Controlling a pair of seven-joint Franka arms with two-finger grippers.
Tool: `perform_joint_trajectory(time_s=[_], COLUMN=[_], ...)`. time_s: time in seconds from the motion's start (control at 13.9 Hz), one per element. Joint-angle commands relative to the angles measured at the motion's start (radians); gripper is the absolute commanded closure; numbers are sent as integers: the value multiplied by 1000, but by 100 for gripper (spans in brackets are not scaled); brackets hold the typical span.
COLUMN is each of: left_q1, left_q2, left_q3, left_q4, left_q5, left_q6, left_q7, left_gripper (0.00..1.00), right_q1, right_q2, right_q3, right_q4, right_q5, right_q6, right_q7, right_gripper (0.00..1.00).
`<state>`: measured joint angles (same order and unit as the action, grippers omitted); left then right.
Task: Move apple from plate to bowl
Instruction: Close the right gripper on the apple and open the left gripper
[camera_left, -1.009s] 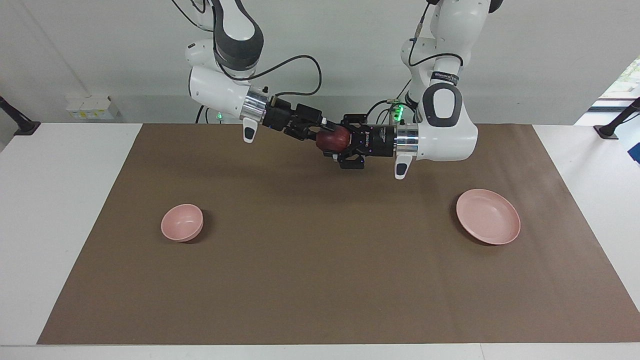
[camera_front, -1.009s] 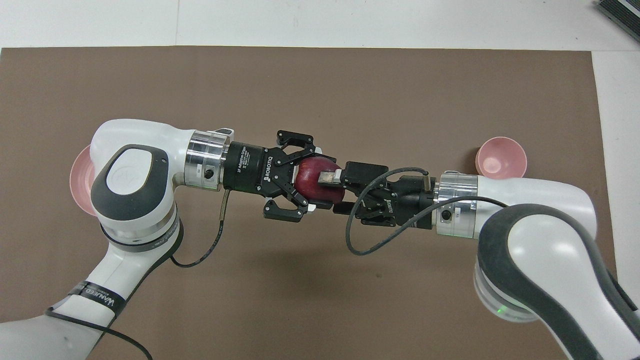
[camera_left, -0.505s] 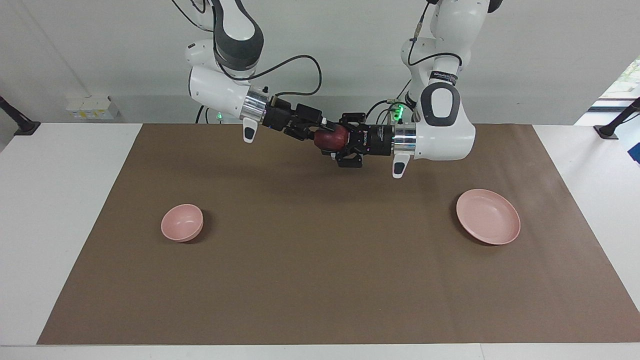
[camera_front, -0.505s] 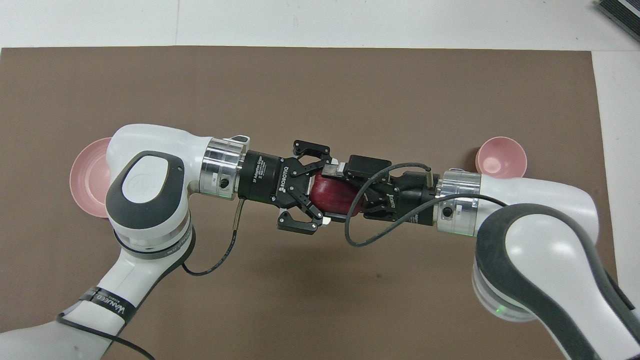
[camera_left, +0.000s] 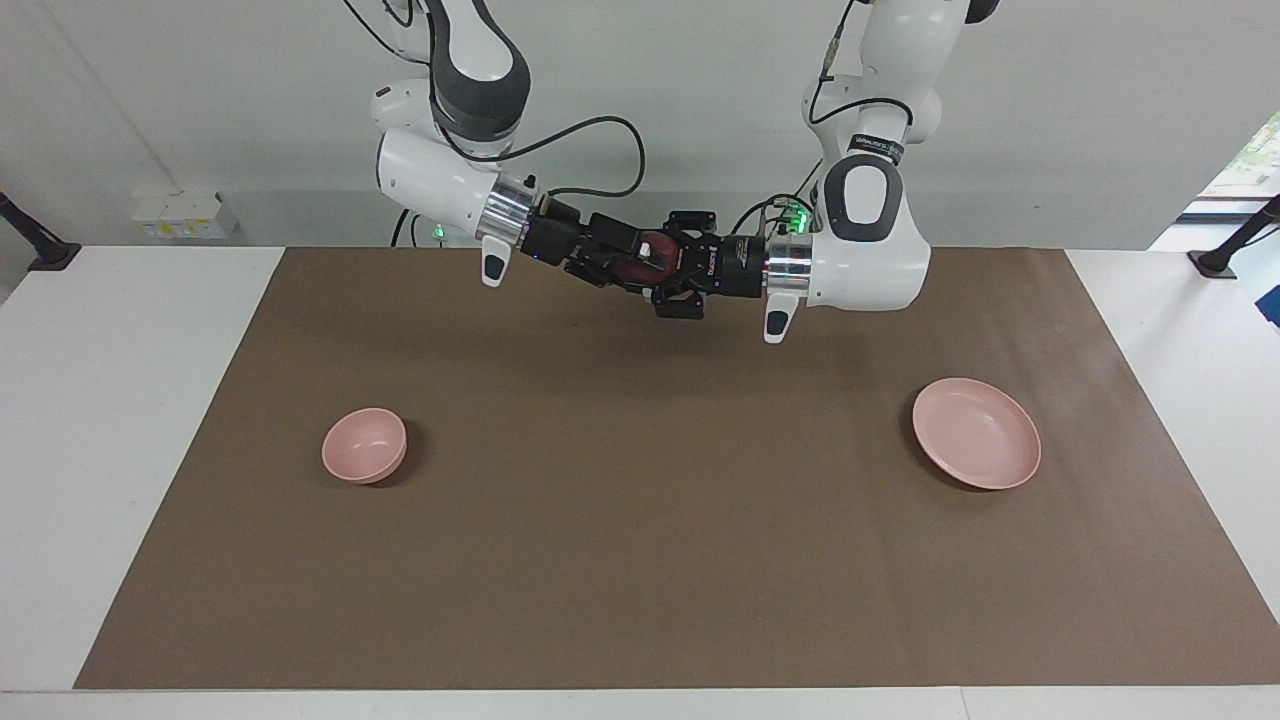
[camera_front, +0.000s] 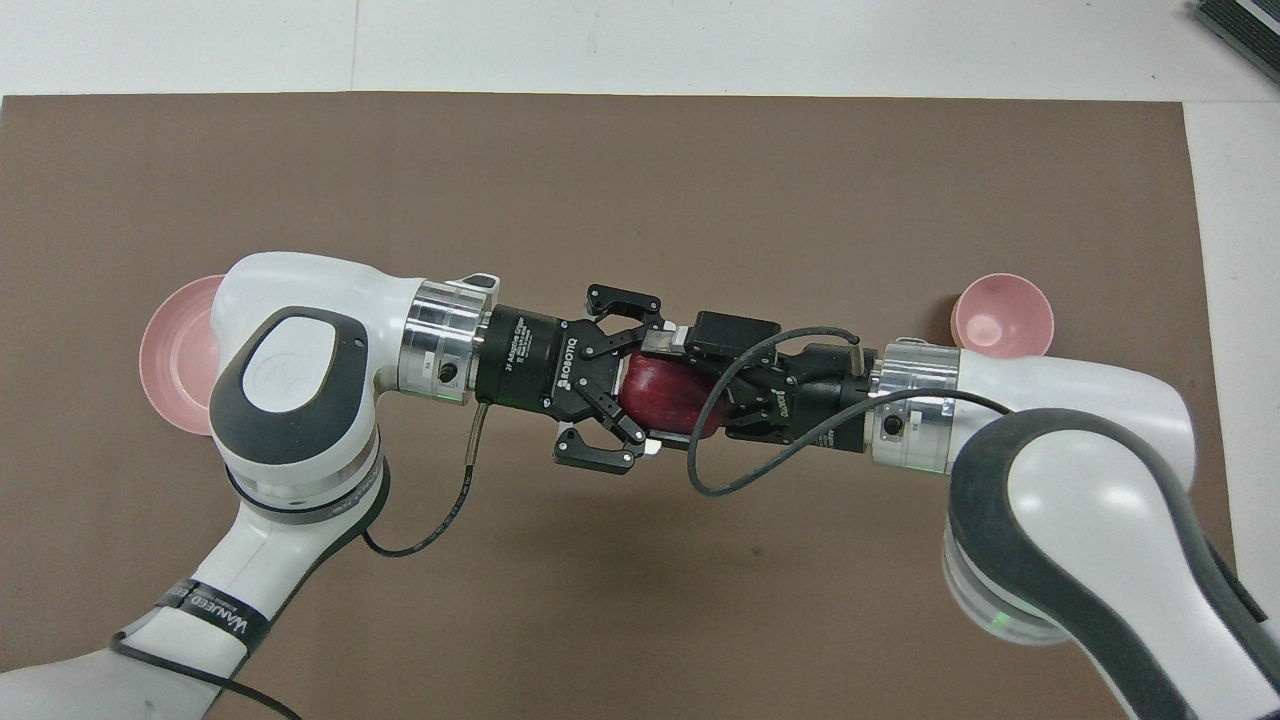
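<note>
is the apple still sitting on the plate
No, the apple is up in the air between the left tool and right tool; the plate holds nothing.

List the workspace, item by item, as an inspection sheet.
Surface: brown mat on a white table.
Job's things: apple in the air over the mat, between both grippers; plate empty, toward the left arm's end; bowl empty, toward the right arm's end.
Clutter: nothing seen.
Grippers: left gripper and right gripper meet at the apple, facing each other.
Cables: black cable loops off the right wrist; another cable hangs off the left wrist.
Surroundings: white wall, socket box.
</note>
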<state>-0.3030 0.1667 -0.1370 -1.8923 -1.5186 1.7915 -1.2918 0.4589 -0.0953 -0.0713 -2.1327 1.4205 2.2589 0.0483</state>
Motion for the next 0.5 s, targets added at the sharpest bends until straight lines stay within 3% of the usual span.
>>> perform_joint_trajectory(time_s=[0.0,0.22,0.43], left_q1=[-10,-13,-14], left_q2=[-29,-29,-29], left_q3=[8,10,10], left_q4=[-24,-24,-25], left_q5=[-40,-40,-38], left_q6=[20,22,20], left_q7=[26,58,72], left_gripper=[100,100,100], right_q1=[14,9,9], right_q2=[-12,-14,-18], right_q3=[8,7,7], right_q4=[-15,-12,-12], right_q5=[14,14,12], right_q6=[-22,-48,-50], right_q7=[-1,33,30], right_gripper=[0,5,17])
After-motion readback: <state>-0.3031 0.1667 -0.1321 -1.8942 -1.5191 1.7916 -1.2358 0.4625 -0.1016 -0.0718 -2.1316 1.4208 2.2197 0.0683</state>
